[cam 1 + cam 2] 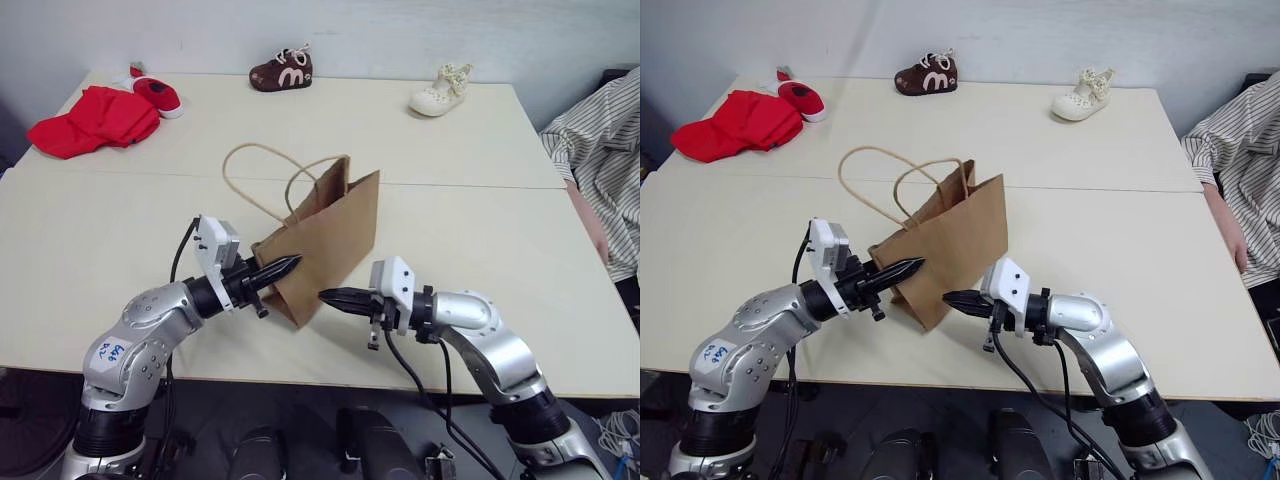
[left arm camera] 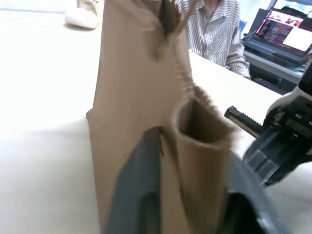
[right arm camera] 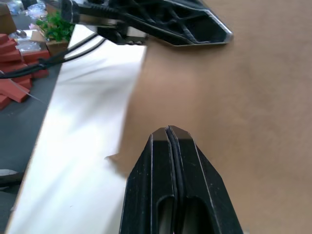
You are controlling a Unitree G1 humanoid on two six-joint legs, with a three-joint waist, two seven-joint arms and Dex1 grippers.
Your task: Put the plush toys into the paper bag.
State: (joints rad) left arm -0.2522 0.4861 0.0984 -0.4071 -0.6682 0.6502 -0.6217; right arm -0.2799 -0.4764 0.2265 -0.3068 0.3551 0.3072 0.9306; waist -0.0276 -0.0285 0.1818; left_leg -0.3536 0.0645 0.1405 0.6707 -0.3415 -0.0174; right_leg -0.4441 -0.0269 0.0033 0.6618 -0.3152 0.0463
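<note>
Paper bag point(image 1: 325, 235) stands tilted at table point(image 1: 120, 235) centre, mouth toward twelve o'clock; left gripper point(image 1: 285, 267) closes on a fold near its base, likely to prop it; right gripper point(image 1: 333, 297) closed, empty, just beside bag at four o'clock; plush toys unidentifiable.

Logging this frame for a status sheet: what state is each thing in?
paper bag: standing tilted, being pinched at its near edge
left gripper: closing on paper bag's edge
right gripper: shut, holding nothing, beside the bag
red cloth: crumpled
three small shoes: upright along the table's far edge
</note>
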